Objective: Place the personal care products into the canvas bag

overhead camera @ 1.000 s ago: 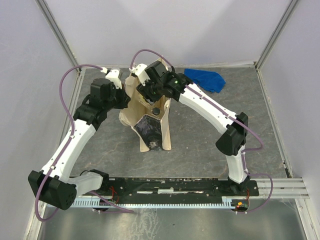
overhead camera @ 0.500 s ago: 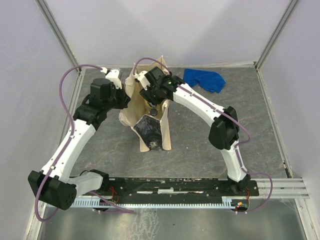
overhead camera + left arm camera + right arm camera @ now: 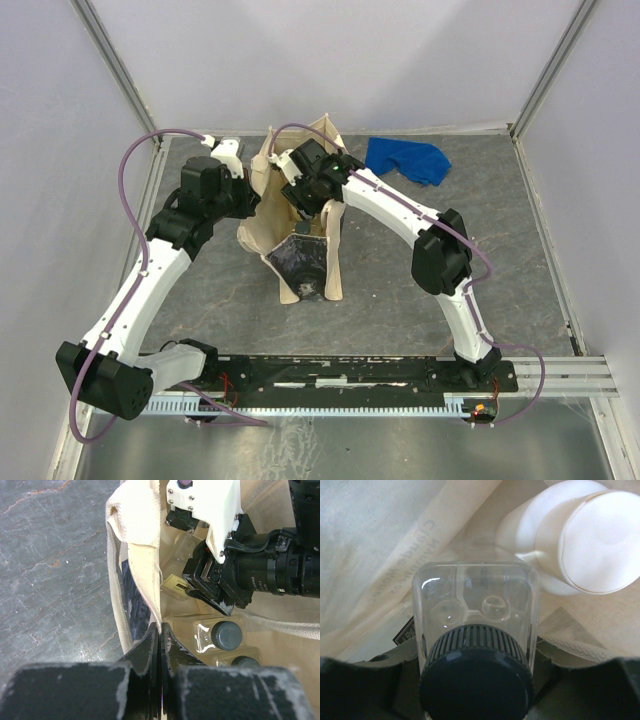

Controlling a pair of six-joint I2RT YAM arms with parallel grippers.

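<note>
Looking at the top view first: the canvas bag point(image 3: 300, 275) stands mid-table point(image 3: 420, 290). The left gripper point(image 3: 256, 196) is at its left rim. The right gripper point(image 3: 312, 202) is down in the bag's mouth, and its wrist blocks your view inside. The blue cloth point(image 3: 405, 160) lies at the back, just right of the bag. Versus a second ago, the right arm has pushed deeper in and its elbow has swung closer to the bag; the left arm is unchanged.

Left wrist: the jaws are clenched on the bag's rim. You can see two dark-capped bottles point(image 3: 226, 635) lying inside, below the right arm's wrist.

Right wrist: the jaws are clamped on a clear bottle point(image 3: 475, 605) inside the bag, dark cap toward the lens. The cream bottle point(image 3: 580, 535) lies just beyond it, upper right.
</note>
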